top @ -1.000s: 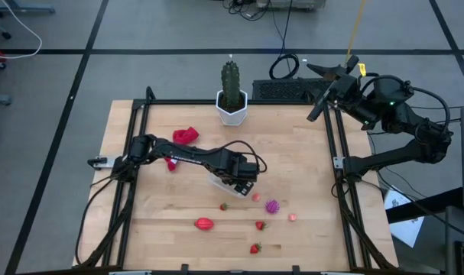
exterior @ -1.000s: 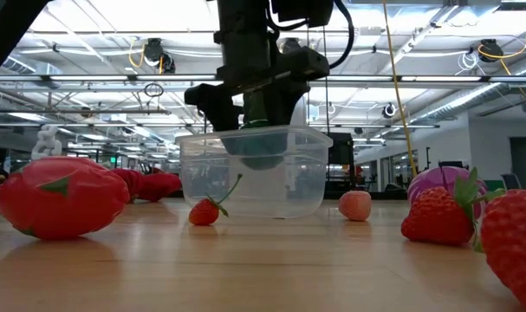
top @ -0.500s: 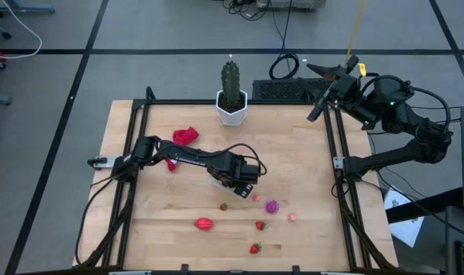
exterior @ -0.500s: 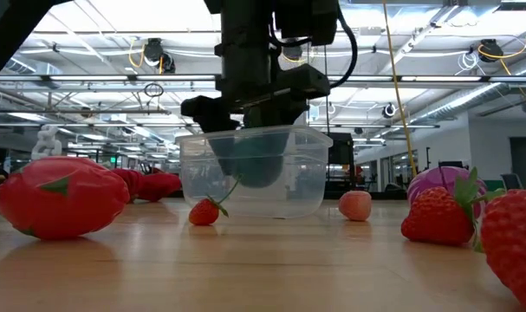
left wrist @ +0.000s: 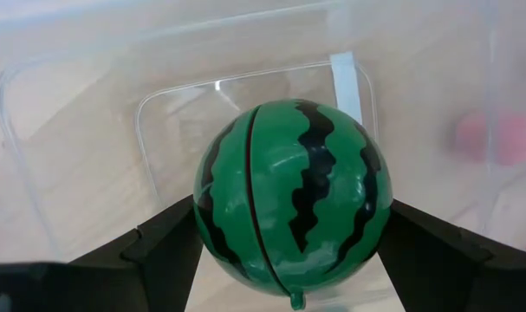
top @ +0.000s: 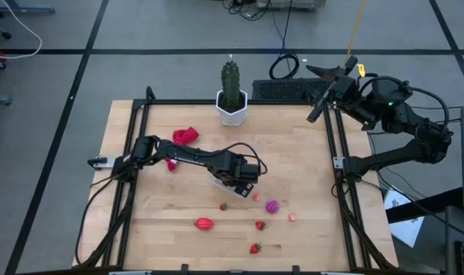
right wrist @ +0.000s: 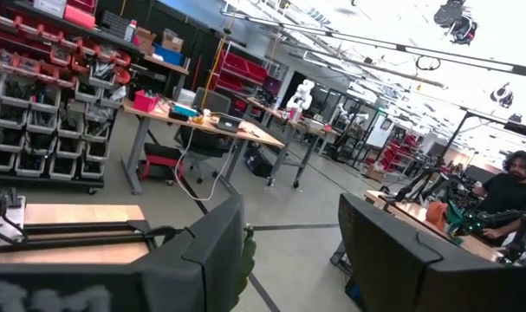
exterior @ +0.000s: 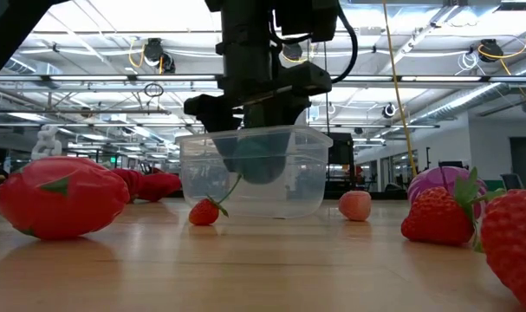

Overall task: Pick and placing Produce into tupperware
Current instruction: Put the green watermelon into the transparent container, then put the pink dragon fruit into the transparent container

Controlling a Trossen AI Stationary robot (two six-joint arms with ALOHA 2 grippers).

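Observation:
My left gripper (top: 236, 177) reaches down into the clear tupperware (exterior: 250, 173) and is shut on the green striped ball (left wrist: 293, 204). The tub stands on the table's middle (top: 218, 182). On the table near it lie a red oval (top: 204, 224), a purple ball (top: 272, 206), small strawberries (top: 260, 225) (top: 255, 248) (top: 224, 206) and pink bits (top: 256, 197) (top: 293, 217). My right gripper (top: 323, 88) is open and held high beyond the table's far right corner. My left gripper pinches the green striped ball between its two fingers, one finger (left wrist: 172, 247) on each opposite side of the ball's widest part (left wrist: 212, 208). The fingers come from above, pointing down into the tub. The ball (exterior: 254, 160) hangs inside the tub, clear of its floor.
A red cloth (top: 186, 136) lies at the far left of the table, and a green cactus in a white pot (top: 232, 95) stands at the far edge. Black rails (top: 337, 164) run along the table's sides. Bare wood lies toward the far right.
My left gripper has moved down a little, carrying the green striped ball from the tub's rim level deeper inside the tub. It has stayed shut on the ball. The tub has kept its place.

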